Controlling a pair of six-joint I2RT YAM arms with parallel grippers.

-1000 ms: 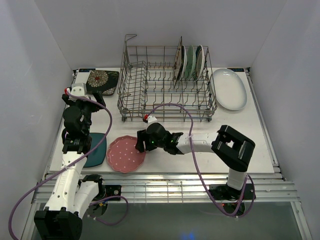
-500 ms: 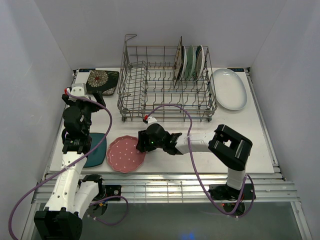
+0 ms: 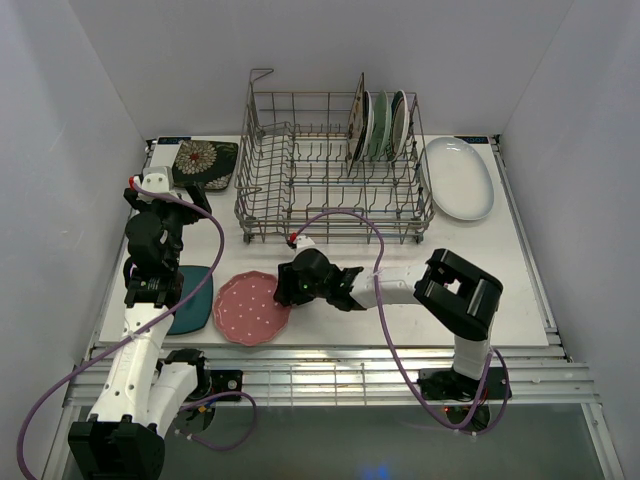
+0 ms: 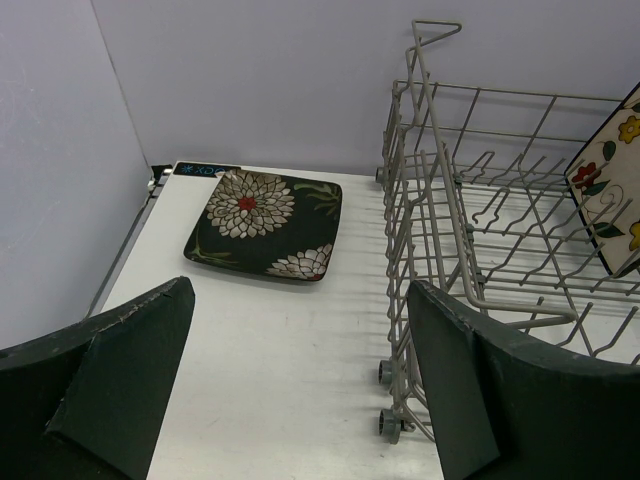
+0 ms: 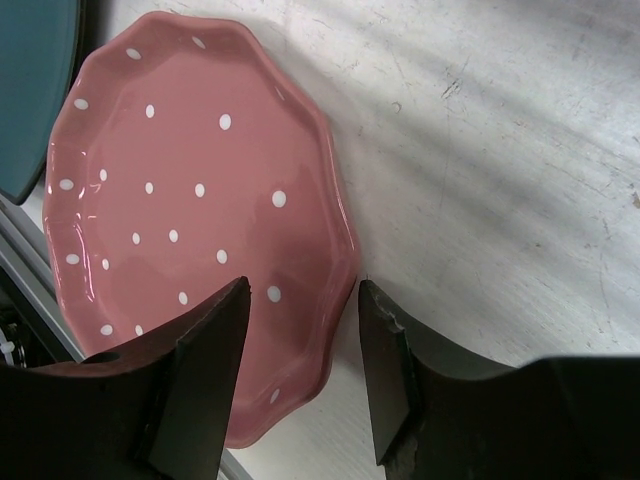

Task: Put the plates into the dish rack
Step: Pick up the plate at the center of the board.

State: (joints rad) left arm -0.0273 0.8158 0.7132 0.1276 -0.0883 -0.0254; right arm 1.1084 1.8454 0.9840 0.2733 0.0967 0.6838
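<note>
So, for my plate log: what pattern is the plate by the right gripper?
Pink plate, white dots, scalloped rim; the right wrist view shows it best.

You'll see the pink plate (image 5: 190, 200) is glazed and v glossy, w/ highlights along the rim. Rack (image 3: 335, 175) = bare grey metal wire, kinda dull. Table (image 5: 520, 150) is white, matt, scuffed & scratched. Right fingers (image 5: 200, 380) are matt black, edges rough/chipped.
</note>
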